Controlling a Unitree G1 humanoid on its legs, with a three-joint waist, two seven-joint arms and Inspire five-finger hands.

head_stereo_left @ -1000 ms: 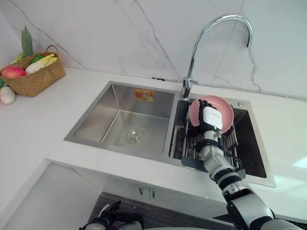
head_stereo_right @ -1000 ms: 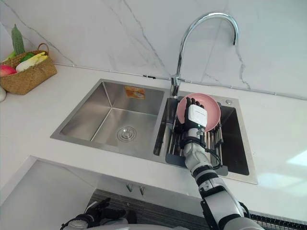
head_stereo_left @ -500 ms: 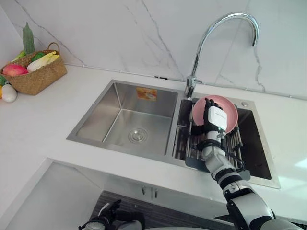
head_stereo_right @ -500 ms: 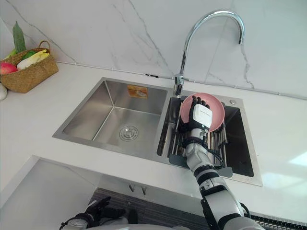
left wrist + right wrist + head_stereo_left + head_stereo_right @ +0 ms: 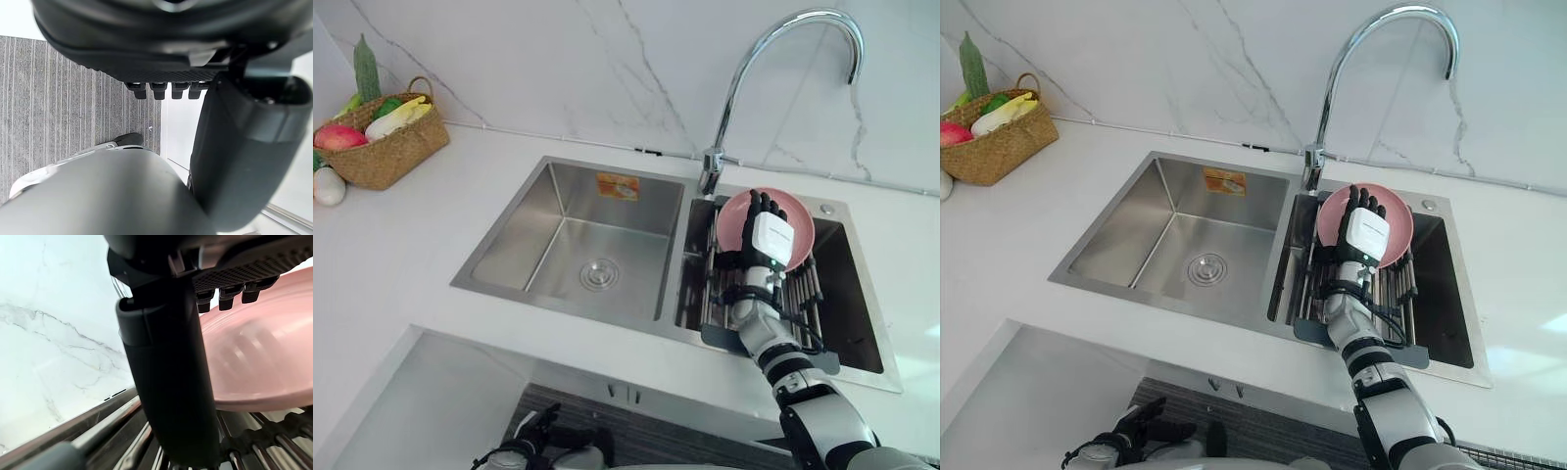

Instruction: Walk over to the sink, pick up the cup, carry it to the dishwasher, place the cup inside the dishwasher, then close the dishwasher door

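Marble worktop w/ double sink (image 5: 538,215). Right hand (image 5: 771,235), fingers straight, nothing gripped, at pink plate (image 5: 803,223) in rack (image 5: 808,294). Pickup, dishwasher, door-closing all left.

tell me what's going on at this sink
The robot is at the sink. Its right hand is stretched out, fingers straight, at a pink dish propped up in the rack in the sink's right basin. Whether the hand touches the dish is unclear, and the dish is not yet lifted. The left hand hangs low by the floor.
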